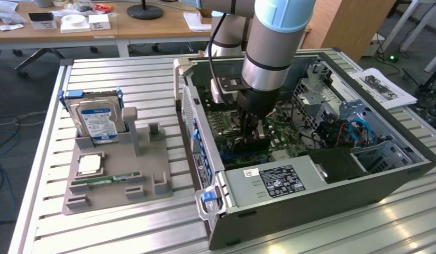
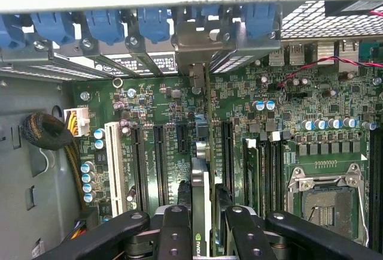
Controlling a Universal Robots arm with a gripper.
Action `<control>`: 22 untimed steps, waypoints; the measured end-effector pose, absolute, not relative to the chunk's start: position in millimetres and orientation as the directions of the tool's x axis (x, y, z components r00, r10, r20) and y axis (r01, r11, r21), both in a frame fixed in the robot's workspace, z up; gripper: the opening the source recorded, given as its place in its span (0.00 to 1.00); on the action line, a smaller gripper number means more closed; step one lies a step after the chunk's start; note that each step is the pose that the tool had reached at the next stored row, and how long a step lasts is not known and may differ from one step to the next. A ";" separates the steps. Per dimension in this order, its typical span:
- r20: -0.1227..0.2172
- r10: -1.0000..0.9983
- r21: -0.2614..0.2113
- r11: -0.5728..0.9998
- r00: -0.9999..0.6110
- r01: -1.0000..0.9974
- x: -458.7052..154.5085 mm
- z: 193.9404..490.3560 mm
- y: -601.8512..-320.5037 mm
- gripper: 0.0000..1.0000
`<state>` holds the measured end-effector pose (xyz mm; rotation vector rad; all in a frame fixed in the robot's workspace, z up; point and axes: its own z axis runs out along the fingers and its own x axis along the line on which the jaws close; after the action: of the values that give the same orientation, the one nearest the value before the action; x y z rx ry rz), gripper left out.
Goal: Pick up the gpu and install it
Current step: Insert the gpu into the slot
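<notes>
**Figure. Seating the card, wrist and exterior views.** The fingers [image 2: 175, 231] stand narrow, clamped one on each face of the gpu [image 2: 201, 212], which I hold edge-on and upright inside the computer case [image 1: 387, 177], directly over the motherboard [image 2: 287, 110]. The card lies parallel to the black expansion slots [image 2: 160, 158] on either side of it. Its grey end bracket [image 2: 197, 71] reaches toward the rear wall, below the row of blue retention clips [image 2: 105, 23]. Whether the edge connector has entered its slot I cannot tell, since the card hides that slot.

*Doing it well (my judgement):* I should keep the card vertical and square to the slot line. The bracket tongue should meet the rear opening as the connector meets the slot, and the press should go straight down without rocking. The black slots near the card leave little room for sideways drift.

*Legible marks:* the card's top edge carries what reads as the NVIDIA logo [image 2: 199, 245]. The power supply label [image 1: 278, 181] and the blue-white label on the hard drive [image 1: 98, 120], which stands in the grey parts tray [image 1: 112, 198] on the bench [image 1: 133, 79], are too small to read.
</notes>
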<state>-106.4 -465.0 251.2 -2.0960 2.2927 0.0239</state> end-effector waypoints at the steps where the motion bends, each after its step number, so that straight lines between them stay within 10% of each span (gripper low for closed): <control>1: -0.036 -0.995 -0.012 0.090 -0.089 -0.996 -106.4 251.2 -465.0 0.27; 22: -0.037 -0.995 -0.012 0.090 -0.089 -0.996 -106.4 251.2 -465.0 0.40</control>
<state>-106.4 -465.0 251.2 -2.0958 2.2926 0.0241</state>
